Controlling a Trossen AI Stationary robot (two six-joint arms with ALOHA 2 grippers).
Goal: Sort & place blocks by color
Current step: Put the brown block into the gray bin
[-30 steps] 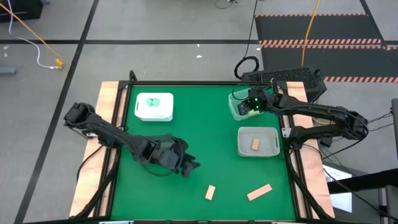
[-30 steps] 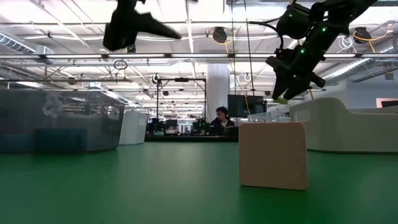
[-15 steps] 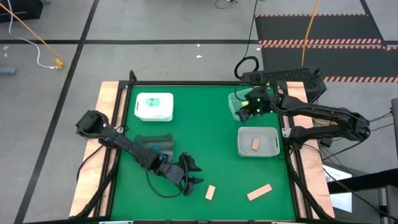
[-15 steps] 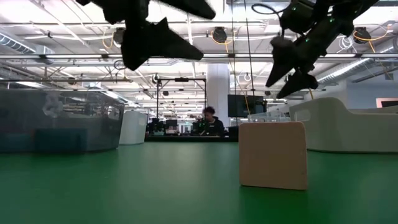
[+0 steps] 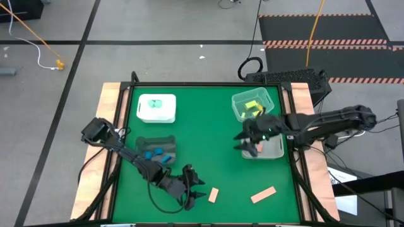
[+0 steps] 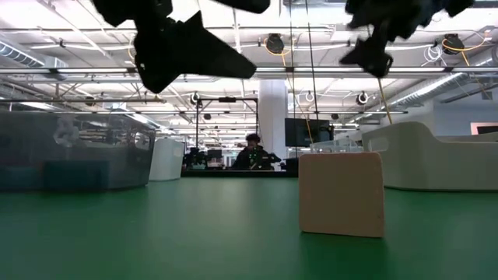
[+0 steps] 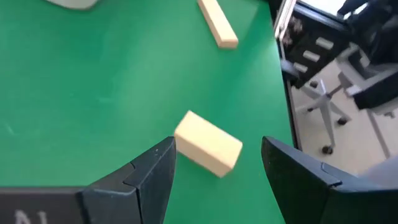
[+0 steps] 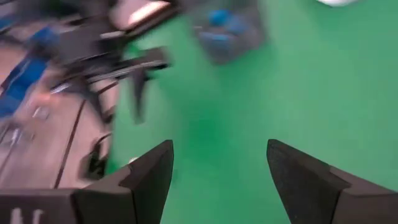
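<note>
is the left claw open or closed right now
Open. The left claw has its fingers spread apart, with the tan block lying untouched between them.

Tan blocks (image 5: 213, 195) – green table (image 5: 202, 139) – blue blocks (image 5: 155, 153).

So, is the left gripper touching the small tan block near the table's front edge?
Apart. In the left wrist view, green mat shows between the open left gripper fingers and the small tan block.

Matt green table mat (image 5: 208, 145), smooth (wood-like) tan block (image 7: 207, 151)
</note>
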